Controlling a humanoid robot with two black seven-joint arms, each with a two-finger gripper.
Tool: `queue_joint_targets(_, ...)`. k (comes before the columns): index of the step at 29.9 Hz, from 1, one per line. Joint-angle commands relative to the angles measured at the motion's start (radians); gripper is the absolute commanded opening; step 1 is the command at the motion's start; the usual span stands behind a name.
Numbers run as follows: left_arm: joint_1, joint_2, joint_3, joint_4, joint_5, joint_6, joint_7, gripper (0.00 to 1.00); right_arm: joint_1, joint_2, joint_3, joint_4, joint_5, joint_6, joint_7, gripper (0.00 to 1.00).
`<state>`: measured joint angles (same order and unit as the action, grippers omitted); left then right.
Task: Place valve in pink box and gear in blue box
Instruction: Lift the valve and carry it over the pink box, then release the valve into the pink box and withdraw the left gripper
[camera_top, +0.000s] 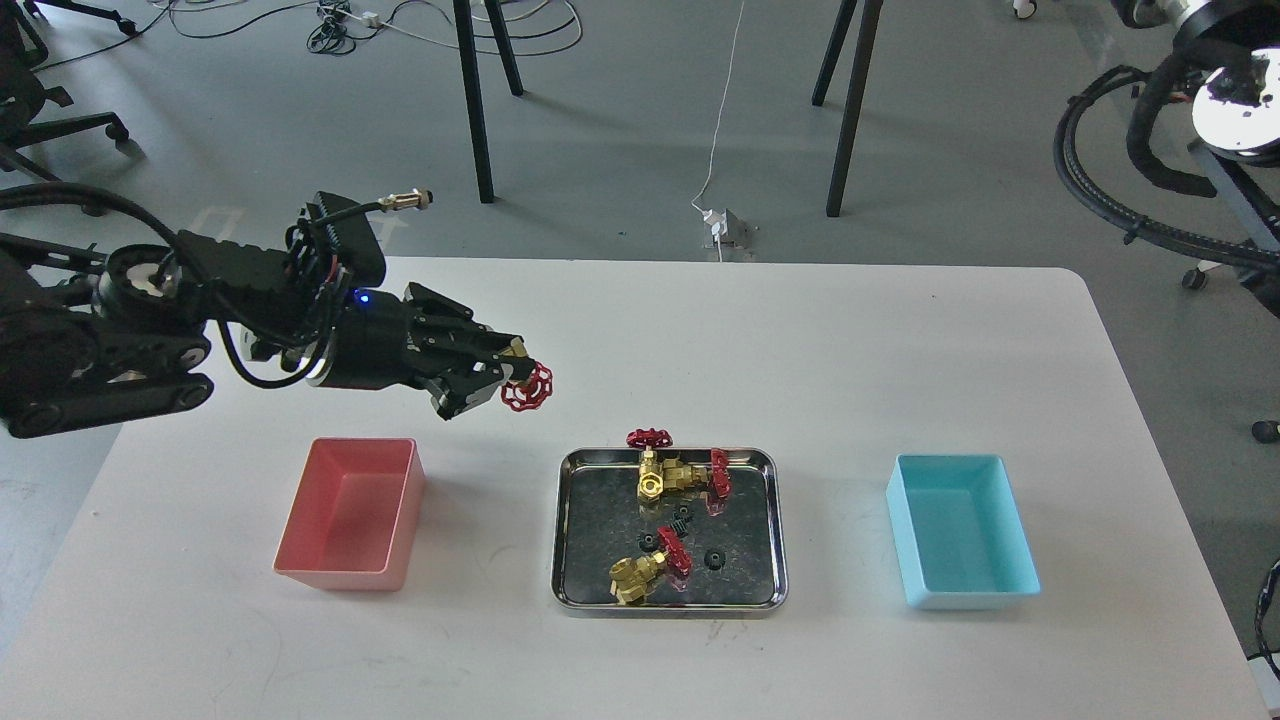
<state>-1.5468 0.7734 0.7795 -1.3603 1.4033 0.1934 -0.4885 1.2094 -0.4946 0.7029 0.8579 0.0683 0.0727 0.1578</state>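
Observation:
My left gripper (497, 372) is shut on a brass valve; its red handwheel (527, 387) sticks out past the fingers, and its body is mostly hidden. It hangs above the table, up and right of the empty pink box (350, 513). Other valves lie in the steel tray (570, 580): a pair at the back (668, 473) and one at the front (645, 570). Three black gears (714, 557) lie between them. The blue box (958, 529) stands empty at the right. My right gripper is out of view.
The right arm's cables (1130, 200) hang off the table's right side. Chair and table legs (478, 100) stand on the floor behind the white table (800, 340).

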Motion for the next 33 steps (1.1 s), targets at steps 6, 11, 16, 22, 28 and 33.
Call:
queue_joint_targets(6, 0.152, 0.279, -0.022, -0.083, 0.177, 0.006, 0.000, 0.05, 0.139, 0.047, -0.151, -0.069, 0.004, -0.087, -0.011, 1.00)
queue_joint_targets(11, 0.247, 0.282, -0.075, 0.010, 0.183, 0.009, 0.000, 0.05, 0.113, 0.033, -0.148, -0.062, 0.007, -0.085, -0.009, 1.00)
queue_joint_targets(16, 0.295, 0.274, -0.100, 0.076, 0.183, 0.011, 0.000, 0.05, 0.095, 0.015, -0.148, -0.053, 0.008, -0.077, -0.006, 1.00)
queue_joint_targets(22, 0.339, 0.253, -0.103, 0.092, 0.181, 0.029, 0.000, 0.05, 0.076, 0.005, -0.146, -0.045, 0.008, -0.077, -0.006, 1.00)
queue_joint_targets(28, 0.385, 0.210, -0.103, 0.119, 0.181, 0.049, 0.000, 0.06, 0.044, -0.002, -0.125, -0.030, 0.008, -0.077, -0.004, 1.00)
queue_joint_targets(33, 0.428, 0.146, -0.105, 0.191, 0.165, 0.060, 0.000, 0.10, 0.004, -0.015, -0.095, 0.004, 0.008, -0.077, -0.003, 1.00)
